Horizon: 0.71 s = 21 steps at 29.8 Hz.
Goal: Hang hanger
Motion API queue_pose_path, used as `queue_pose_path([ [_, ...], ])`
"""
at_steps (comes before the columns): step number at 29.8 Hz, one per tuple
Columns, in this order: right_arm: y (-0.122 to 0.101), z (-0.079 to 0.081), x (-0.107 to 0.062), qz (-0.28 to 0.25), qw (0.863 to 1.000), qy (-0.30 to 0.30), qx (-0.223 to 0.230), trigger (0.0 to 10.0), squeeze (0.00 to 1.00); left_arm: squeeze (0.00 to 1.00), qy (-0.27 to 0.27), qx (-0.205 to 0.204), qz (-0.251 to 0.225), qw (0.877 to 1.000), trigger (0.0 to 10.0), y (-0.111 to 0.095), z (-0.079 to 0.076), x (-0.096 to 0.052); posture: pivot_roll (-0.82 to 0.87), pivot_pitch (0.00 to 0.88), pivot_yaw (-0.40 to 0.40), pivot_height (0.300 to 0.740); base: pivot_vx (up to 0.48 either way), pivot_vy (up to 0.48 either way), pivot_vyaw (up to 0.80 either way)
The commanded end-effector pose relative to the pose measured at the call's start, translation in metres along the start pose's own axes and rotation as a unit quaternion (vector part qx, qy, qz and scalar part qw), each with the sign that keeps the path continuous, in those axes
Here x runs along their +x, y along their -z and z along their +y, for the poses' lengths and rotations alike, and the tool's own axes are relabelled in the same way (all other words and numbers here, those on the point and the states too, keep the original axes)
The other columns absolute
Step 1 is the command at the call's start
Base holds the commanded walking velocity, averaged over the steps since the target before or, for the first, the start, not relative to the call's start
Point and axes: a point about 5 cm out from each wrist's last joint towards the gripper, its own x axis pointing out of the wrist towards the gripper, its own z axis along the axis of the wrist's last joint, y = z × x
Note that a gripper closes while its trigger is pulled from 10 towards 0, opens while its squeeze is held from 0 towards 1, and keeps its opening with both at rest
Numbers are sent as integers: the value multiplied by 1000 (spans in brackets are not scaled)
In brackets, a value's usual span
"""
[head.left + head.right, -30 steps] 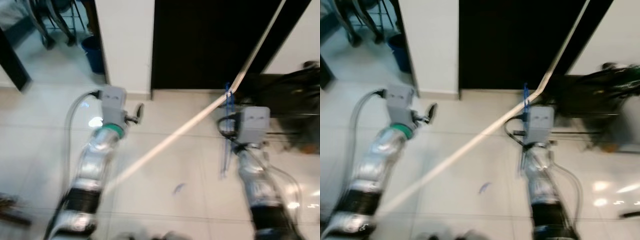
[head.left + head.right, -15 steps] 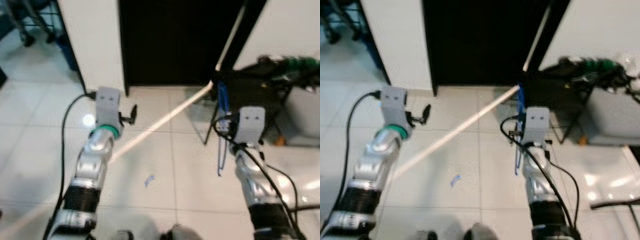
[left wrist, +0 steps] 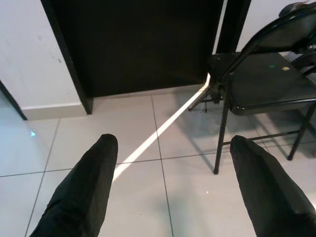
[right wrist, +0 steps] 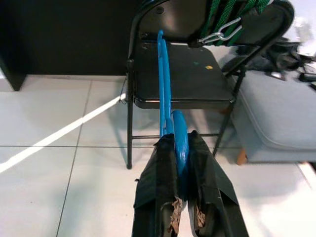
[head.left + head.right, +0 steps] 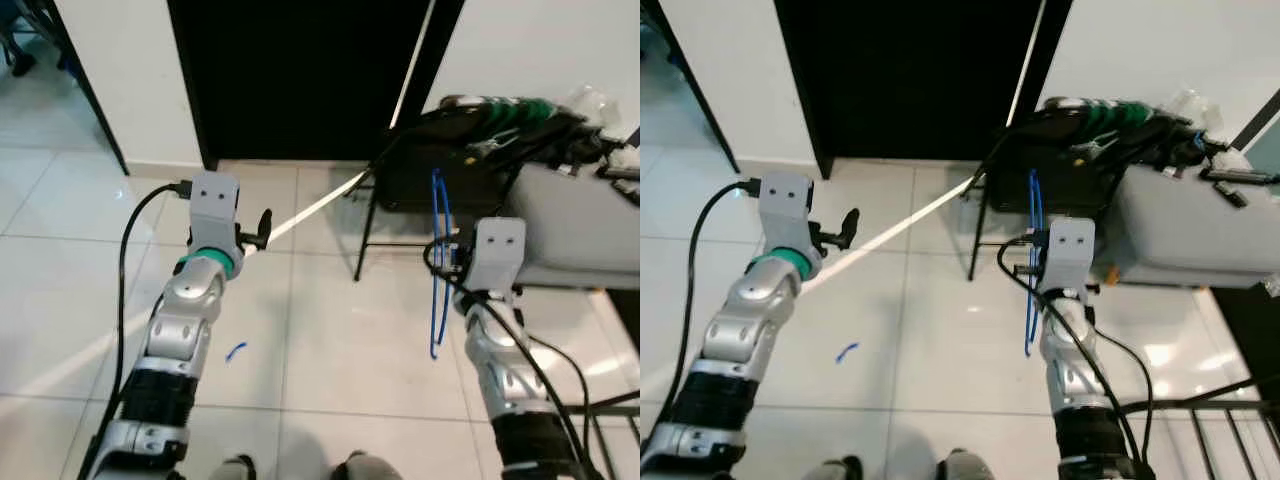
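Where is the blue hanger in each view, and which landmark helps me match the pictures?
Left eye view: hanger hangs beside the right claw, right of centre.
Right eye view: hanger near centre, by the same claw.
Right wrist view: hanger clamped between the fingers, centre.
Left wrist view: I cannot find it.
Shared landmark: black folding chair.

A pale tiled floor (image 5: pixel 330 340) carries a black folding chair (image 5: pixel 420 180) near the dark doorway (image 5: pixel 290 80), beside a grey sofa (image 5: pixel 570 235). A small blue scrap (image 5: pixel 235 351) (too small to identify) lies on the tiles.
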Motion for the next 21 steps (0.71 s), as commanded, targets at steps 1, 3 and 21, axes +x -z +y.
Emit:
queue_pose_path([
  [1,5,-6,-2,10,1000,10,-2,10000,0,0,4,-1,9,1000,10000,5,-5,-1,-49,62,5,740,0,-480,0],
  [3,5,-7,-1,9,1000,10,-1,10000,0,0,5,-1,9,1000,10000,5,-5,-1,-49,62,5,740,0,-480,0],
  [21,5,-7,-2,7,1000,13,1,10000,0,0,6,-14,14,1000,10000,4,-4,1,-55,60,14,740,0,-475,0],
])
